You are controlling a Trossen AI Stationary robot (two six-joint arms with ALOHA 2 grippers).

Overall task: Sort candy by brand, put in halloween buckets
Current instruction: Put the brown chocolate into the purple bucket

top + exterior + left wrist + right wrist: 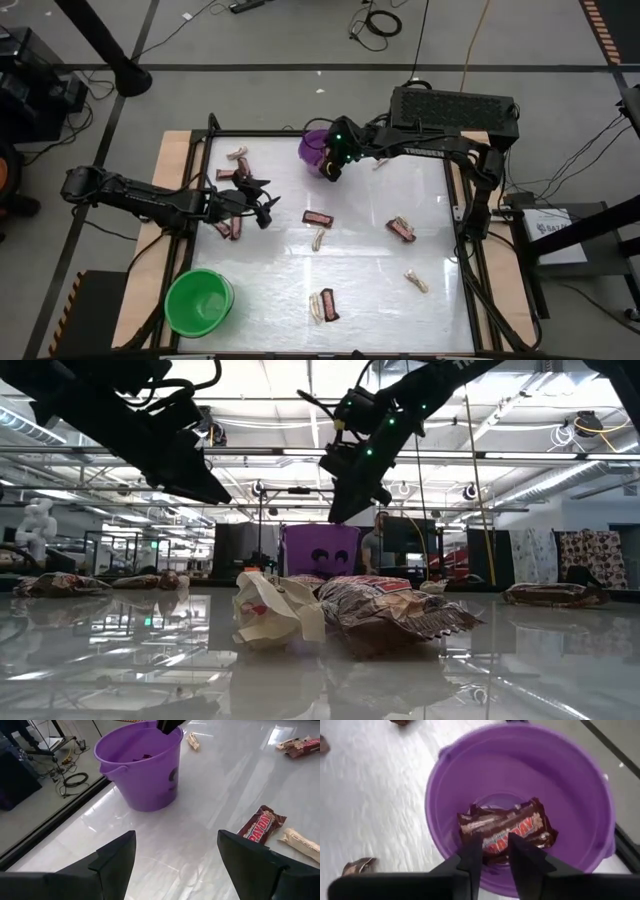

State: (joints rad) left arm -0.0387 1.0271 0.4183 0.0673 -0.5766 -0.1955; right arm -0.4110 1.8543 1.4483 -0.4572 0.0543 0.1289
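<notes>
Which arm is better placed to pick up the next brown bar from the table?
Left. The left gripper is open and empty above the table, with a brown bar just ahead. The right gripper hangs over the purple bucket, where bars already lie.

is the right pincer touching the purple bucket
Apart. In the low view the right pincer hangs above the purple bucket, with its tip close to the rim.

You have two buckets: one purple bucket [314, 146] at twelve o'clock and one green bucket [198, 300] at seven o'clock. Two arms work above. Brown bars lie inside the purple one.
</notes>
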